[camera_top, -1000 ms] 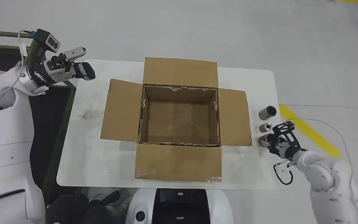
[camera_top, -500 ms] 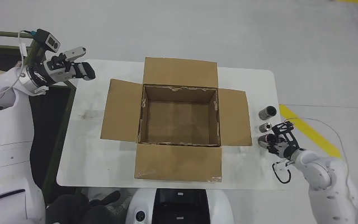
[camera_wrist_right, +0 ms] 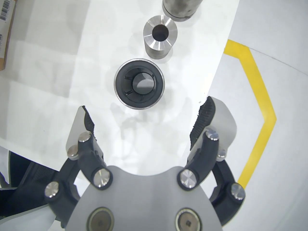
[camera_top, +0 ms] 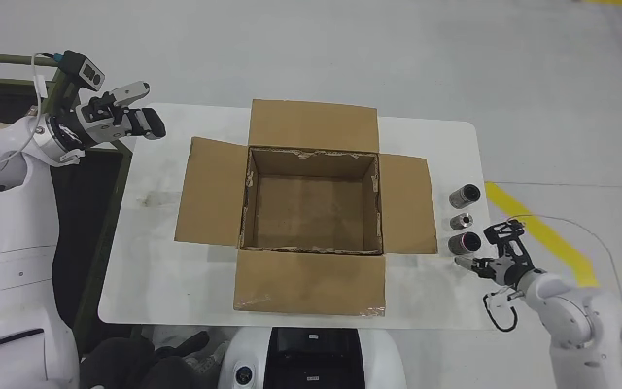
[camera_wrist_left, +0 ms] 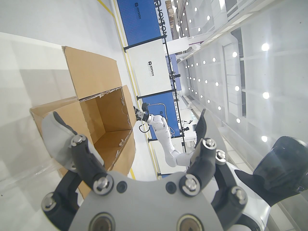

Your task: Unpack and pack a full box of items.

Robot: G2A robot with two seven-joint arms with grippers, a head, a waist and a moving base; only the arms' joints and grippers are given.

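Holding my right gripper (camera_wrist_right: pixel 145 104) wide open and empty just short of the nearest steel bushing (camera_wrist_right: pixel 139 87); my left gripper (camera_wrist_left: pixel 127 121), equally spread and empty, hovers left of the open cardboard box (camera_top: pixel 309 282) mid-table.

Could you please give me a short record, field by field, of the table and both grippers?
box: open, flaps spread, empty, middle of table
cylinders: three, metal, in a row on the table right of the box
right gripper: open, just short of the nearest cylinder, not touching
left gripper: open, empty, by the table's far left corner
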